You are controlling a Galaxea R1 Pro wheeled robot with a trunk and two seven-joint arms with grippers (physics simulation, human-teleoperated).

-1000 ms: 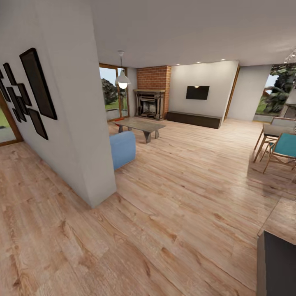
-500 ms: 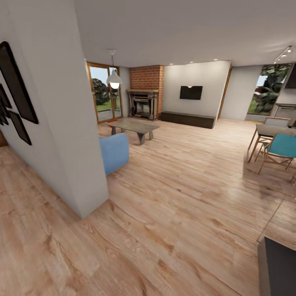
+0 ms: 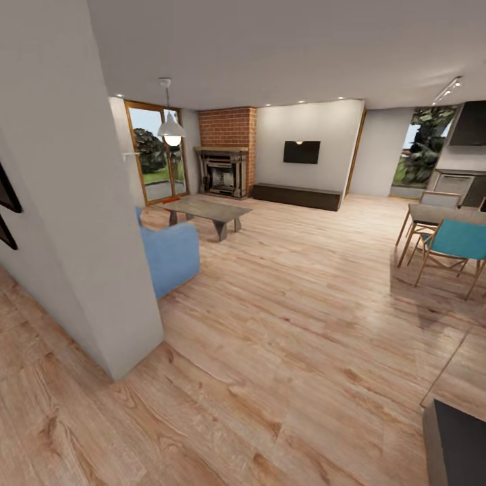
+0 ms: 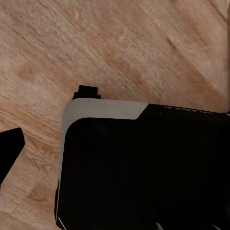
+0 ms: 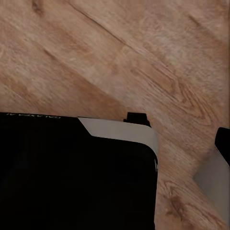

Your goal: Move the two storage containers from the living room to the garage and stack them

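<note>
wall corner: white partition (image 3: 101, 270) fills my near left, with dark picture frames (image 3: 7, 209) at its edge.
sofa: blue arm (image 3: 169, 256) pokes out just behind the partition.
coffee table: low grey slab (image 3: 206, 210) beyond the sofa, under a hanging lamp (image 3: 171, 128).
back wall: brick fireplace (image 3: 223, 169), then a wall TV (image 3: 302, 152) over a long dark low cabinet (image 3: 297, 196).
floor: light wood planks (image 3: 290, 324) run wide open through the middle, so I'm in the living room.
right side: dining table (image 3: 439, 216) with a teal chair (image 3: 455, 244); a dark block (image 3: 453, 442) cuts the near right corner, can't say what it is.
containers: something small and orange-red shows far off by the glass door, left of the fireplace; likely the boxes, but that's a guess.
containers vs grippers: that orange-red spot is far out of reach of both.
handling guess: open-topped boxes with flat walls should be stiff and fairly light when empty; smooth walls may slip, so I'd pinch over a long wall's rim or clamp opposite walls with both arms.
left wrist: planks and the robot's black, grey-edged body (image 4: 143, 167); a dark tip at the frame edge might be a finger, so I can't tell the left gripper's spread.
right wrist: same body (image 5: 72, 177) over planks; right gripper's state can't be told either.
step: driving in, searching for the boxes.
</note>
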